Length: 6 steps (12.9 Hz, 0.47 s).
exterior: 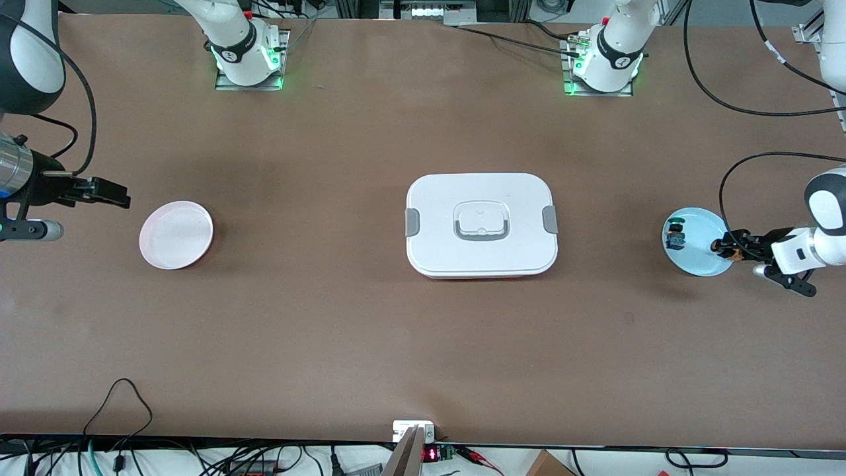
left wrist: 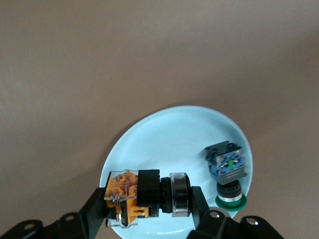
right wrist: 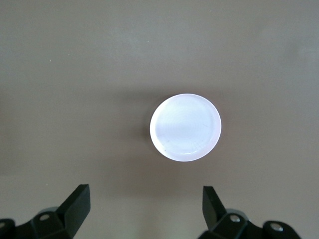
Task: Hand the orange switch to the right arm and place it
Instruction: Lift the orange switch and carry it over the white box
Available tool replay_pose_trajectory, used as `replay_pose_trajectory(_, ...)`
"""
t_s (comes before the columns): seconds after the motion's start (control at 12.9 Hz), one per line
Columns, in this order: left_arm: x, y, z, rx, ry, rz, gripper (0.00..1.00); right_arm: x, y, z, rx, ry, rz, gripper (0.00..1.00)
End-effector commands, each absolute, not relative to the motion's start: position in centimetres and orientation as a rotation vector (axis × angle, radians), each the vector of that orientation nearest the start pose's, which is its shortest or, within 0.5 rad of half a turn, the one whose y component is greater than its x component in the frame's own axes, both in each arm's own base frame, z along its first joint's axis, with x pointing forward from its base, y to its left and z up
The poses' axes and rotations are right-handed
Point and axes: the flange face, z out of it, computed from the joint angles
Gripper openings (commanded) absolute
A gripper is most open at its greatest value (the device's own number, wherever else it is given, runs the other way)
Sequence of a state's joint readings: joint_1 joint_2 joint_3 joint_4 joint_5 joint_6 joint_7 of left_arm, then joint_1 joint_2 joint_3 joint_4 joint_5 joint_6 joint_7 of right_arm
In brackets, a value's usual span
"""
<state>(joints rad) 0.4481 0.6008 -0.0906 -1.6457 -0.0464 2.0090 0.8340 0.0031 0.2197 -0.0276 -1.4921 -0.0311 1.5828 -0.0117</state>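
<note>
My left gripper point(exterior: 727, 246) is shut on the orange switch point(exterior: 724, 247). It holds the switch sideways over the edge of the light blue plate point(exterior: 694, 264) at the left arm's end of the table. In the left wrist view the fingers point(left wrist: 94, 211) clamp the switch point(left wrist: 142, 195) by its orange body and its black top, over the plate point(left wrist: 169, 144). My right gripper point(exterior: 114, 193) is open and empty, in the air beside the pink plate point(exterior: 176, 235) at the right arm's end. The right wrist view shows the gripper point(right wrist: 146, 201) and the pink plate point(right wrist: 185, 127).
A blue switch with a green top point(exterior: 675, 236) lies on the light blue plate and also shows in the left wrist view point(left wrist: 227, 169). A white lidded box point(exterior: 481, 225) stands mid-table between the two plates. Cables run along the table's edge nearest the camera.
</note>
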Motion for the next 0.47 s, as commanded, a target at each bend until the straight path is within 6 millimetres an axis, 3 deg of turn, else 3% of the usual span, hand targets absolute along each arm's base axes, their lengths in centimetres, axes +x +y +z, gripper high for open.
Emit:
replay_pose_trajectory(0.0, 63.7, 20.3, 31.2, -3.291, 0.994, 0.085, 0.00, 61.2, -1.8, 53.7, -3.155, 0.007, 0.214, 1.00)
replay_pose_trajectory(0.08, 64.1, 19.8, 32.4, -3.341, 1.032, 0.044, 0.00, 61.2, -1.6, 53.7, -3.155, 0.005, 0.216, 1.00)
replay_pose_trajectory(0.39, 66.0, 11.8, 35.1, -3.412, 1.526, -0.297, 0.00, 61.1, -1.5, 53.6, -3.153, 0.020, 0.231, 1.00)
